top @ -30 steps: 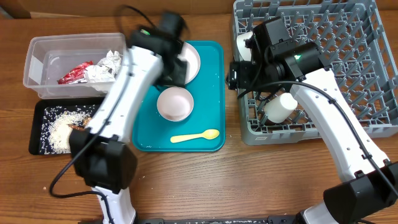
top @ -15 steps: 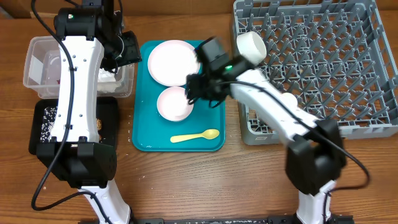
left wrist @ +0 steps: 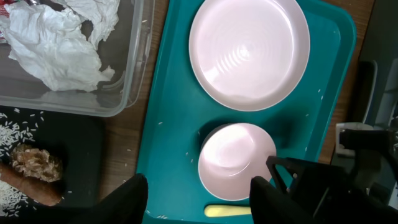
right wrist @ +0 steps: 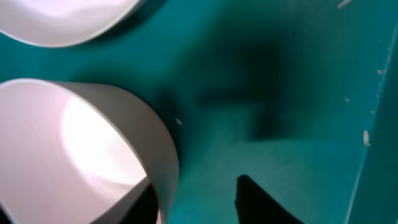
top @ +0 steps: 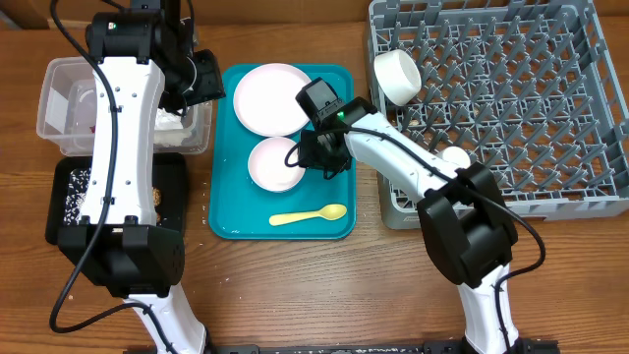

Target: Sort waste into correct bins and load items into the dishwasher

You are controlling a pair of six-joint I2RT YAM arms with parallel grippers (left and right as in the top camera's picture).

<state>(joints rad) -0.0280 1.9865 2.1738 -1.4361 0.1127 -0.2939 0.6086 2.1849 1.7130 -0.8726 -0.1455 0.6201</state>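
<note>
Overhead shot puts my right gripper (right wrist: 194,190) on the right edge of the pink bowl (top: 275,164), which sits mid-frame on the teal tray (top: 231,197), just below the pink plate (top: 270,98) and above the yellow spoon (top: 308,214). Right wrist cam explains the pose: one finger is inside the bowl against its wall, and the other is outside with a sliver of tray showing between it and the wall. So the jaws straddle the rim, partly open, not pinching yet. A rim grab makes sense to me, since the bowl looks too wide to take across. My left gripper (left wrist: 200,180) hangs over the seam between the clear tub (top: 59,108) and the tray at upper left, fingers half open and empty, probably to keep out of the right arm's way. Waste looks sorted: napkin (left wrist: 59,43) in the tub, and rice (left wrist: 12,130), sausage (left wrist: 25,186) and brown chunk (left wrist: 34,165) on the black tray (top: 69,197). The white cup (top: 398,74) is already in the grey rack (top: 511,98) at upper right, so I reckon the bowl goes there next.
</note>
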